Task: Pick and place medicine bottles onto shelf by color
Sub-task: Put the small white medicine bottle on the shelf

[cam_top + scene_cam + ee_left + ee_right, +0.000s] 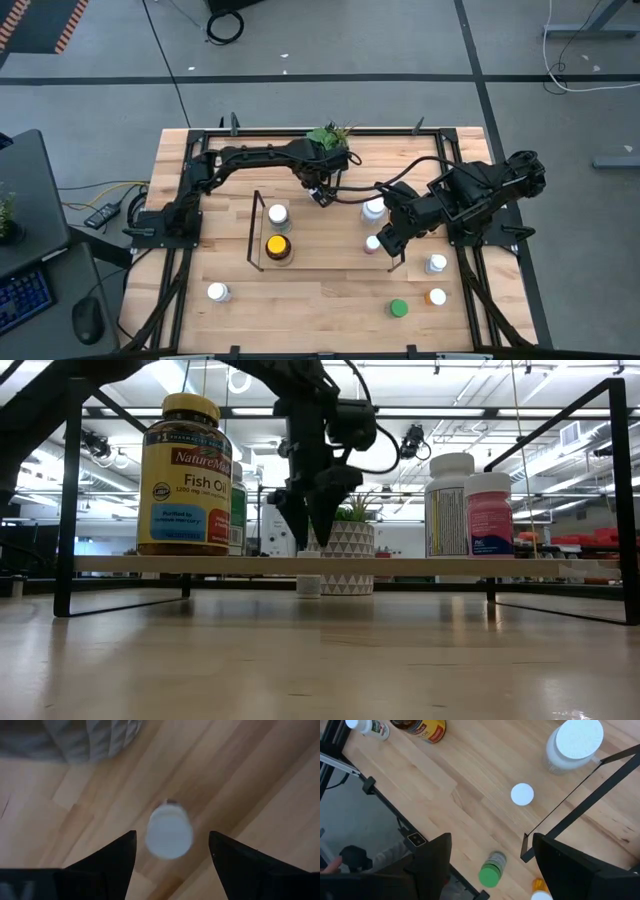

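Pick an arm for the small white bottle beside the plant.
Left. The left gripper hangs open right over the small white bottle, one finger on each side. The right gripper sits over the shelf's far end.

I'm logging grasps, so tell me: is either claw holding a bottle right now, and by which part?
Nothing is held. The left claw is open above a small white bottle, not touching it. The right claw is open over the shelf.

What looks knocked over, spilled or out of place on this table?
Nothing stands out. The fish oil bottle, white bottle and pink bottle stand upright on the shelf, and the green-capped bottle on the table looks upright too.
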